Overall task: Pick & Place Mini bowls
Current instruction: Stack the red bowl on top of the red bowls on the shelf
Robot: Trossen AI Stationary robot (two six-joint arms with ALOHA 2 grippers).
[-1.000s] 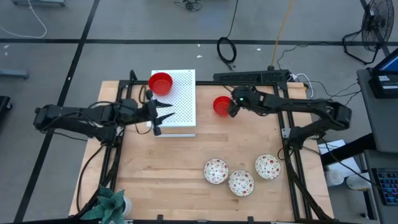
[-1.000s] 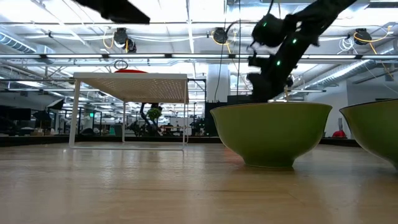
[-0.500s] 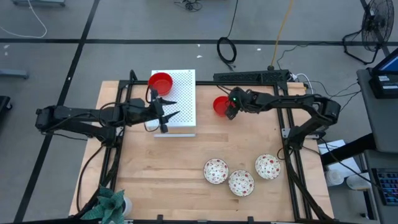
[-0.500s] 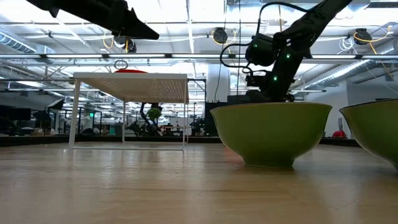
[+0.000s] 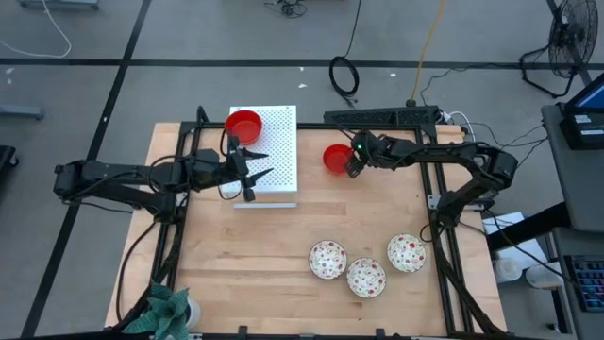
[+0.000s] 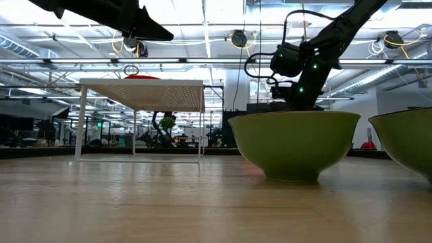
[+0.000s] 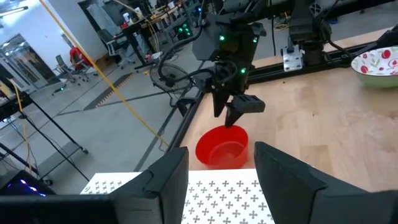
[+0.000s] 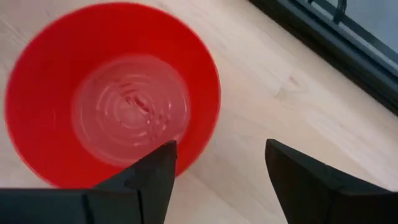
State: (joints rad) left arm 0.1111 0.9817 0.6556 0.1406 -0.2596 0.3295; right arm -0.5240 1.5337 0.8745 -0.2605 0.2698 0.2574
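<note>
Open wood fills the middle of the table (image 5: 245,255), the widest free lane, running from the front edge up between the white board (image 5: 269,156) and three patterned bowls (image 5: 366,276) clustered near the front right. The raised board blocks the rear left, a red bowl (image 5: 243,125) on its far corner and the left gripper (image 5: 253,168) spread open above its near half. At the rear centre a second red bowl (image 5: 335,159) sits on the wood, the right gripper (image 5: 351,162) open directly over its rim. A narrow bare strip separates that bowl from the board.
</note>
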